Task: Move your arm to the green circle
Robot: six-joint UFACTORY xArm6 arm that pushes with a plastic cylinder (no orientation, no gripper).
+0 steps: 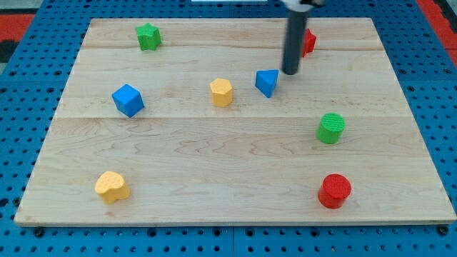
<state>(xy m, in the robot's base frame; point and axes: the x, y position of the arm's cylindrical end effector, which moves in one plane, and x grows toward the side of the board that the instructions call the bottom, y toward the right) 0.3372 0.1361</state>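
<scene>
The approach to the green circle is judged to be the step in hand, and it is not yet completed. The green circle is seen on the worktop at about four o'clock from the board's middle, upright and apart from every other block. My tip is set down near the view's top, just beside the blue triangle, which lies at about eight o'clock from it; whether the two are touching cannot be told. A red block is partly hidden behind the rod.

No gripper is fitted to this arm, so nothing is held or clamped; only the rod's lower end is carried along the board.

For the next move, a slide toward five o'clock from the tip is called for, away from the blue triangle. The path between appears bare. The red cylinder lies beyond the target at six o'clock and should be left undisturbed if the slide is stopped short.
</scene>
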